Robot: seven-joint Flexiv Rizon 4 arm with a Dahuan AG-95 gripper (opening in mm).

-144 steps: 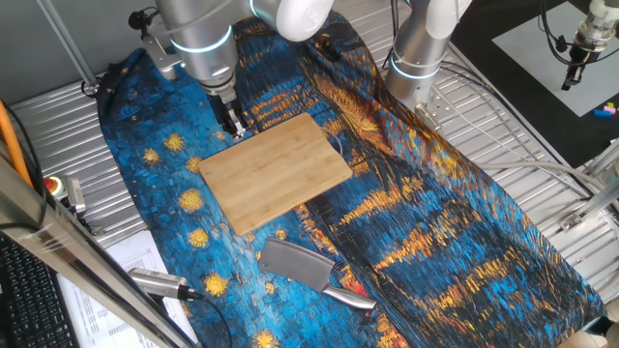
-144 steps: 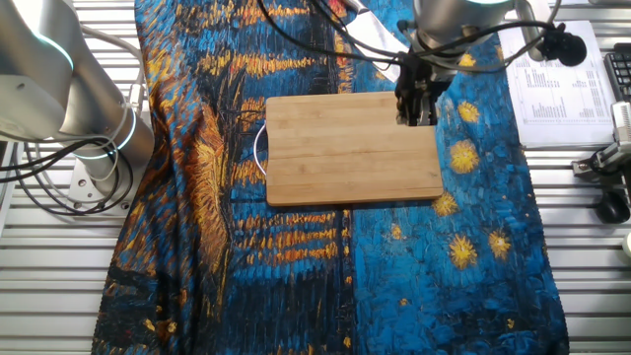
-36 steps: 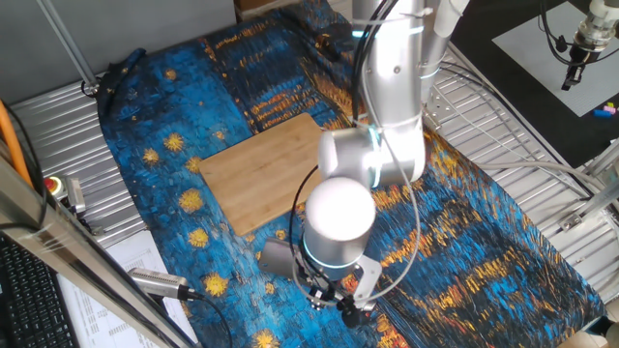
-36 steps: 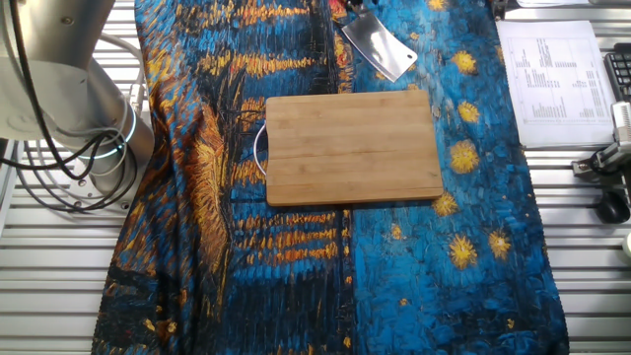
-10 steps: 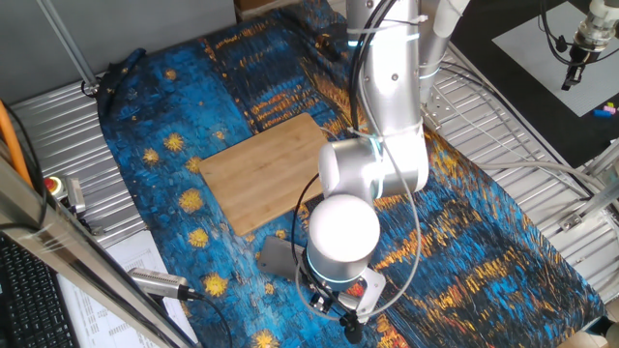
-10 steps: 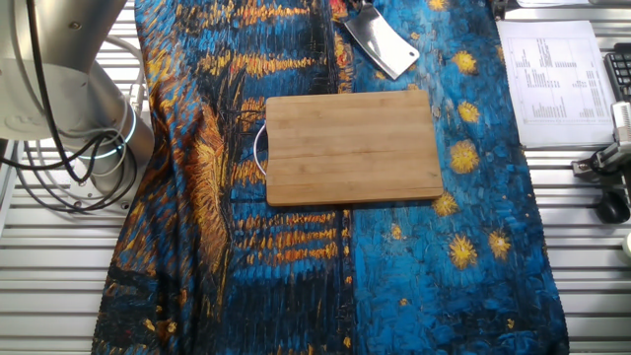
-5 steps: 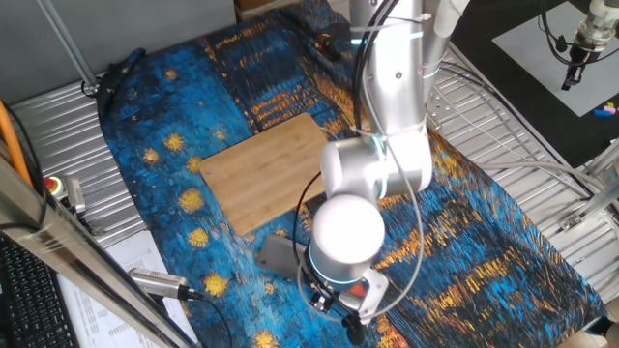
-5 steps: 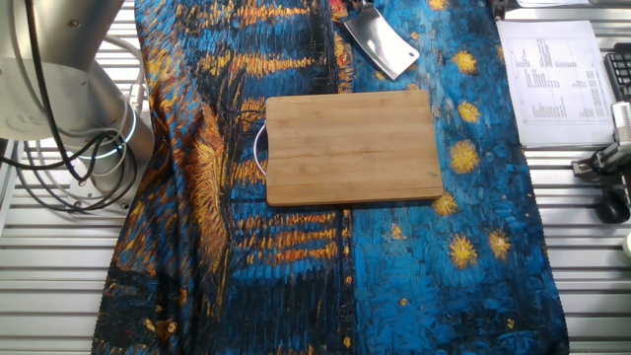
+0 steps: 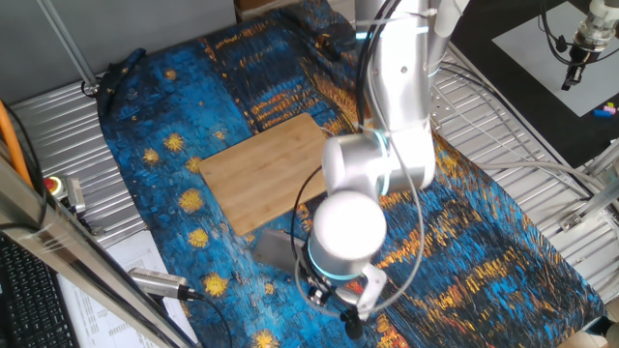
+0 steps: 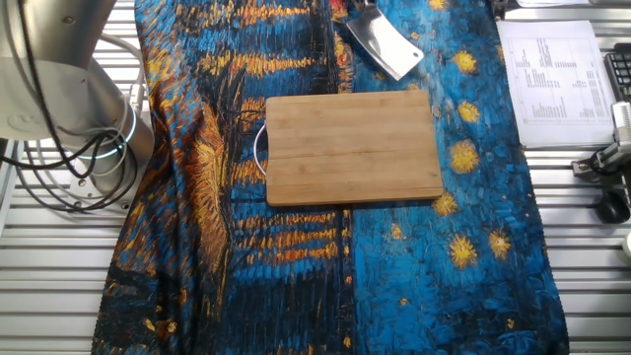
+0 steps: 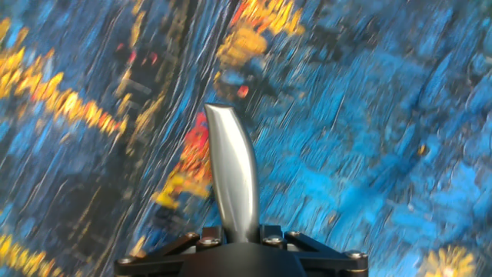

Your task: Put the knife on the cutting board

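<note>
The knife is a cleaver with a dull-grey blade (image 9: 274, 247); part of it is hidden under my arm. In the other fixed view the blade (image 10: 386, 44) lies just beyond the far edge of the cutting board (image 10: 353, 146). The light-tan bamboo board (image 9: 261, 169) lies flat on the blue-and-orange cloth with nothing on it. My gripper (image 9: 338, 302) is shut on the knife's shiny silver handle (image 11: 234, 177), which sticks out ahead of the fingers in the hand view. I cannot tell whether the blade touches the cloth.
A silver cylindrical tool with a black cable (image 9: 160, 283) lies at the cloth's near-left edge. Printed papers (image 10: 552, 69) lie beside the cloth. A second arm's base (image 10: 89, 118) stands at the other side on the metal table. A red button (image 9: 53, 184) sits at the left.
The blade has shifted a little toward the board with my hand. The board has not moved.
</note>
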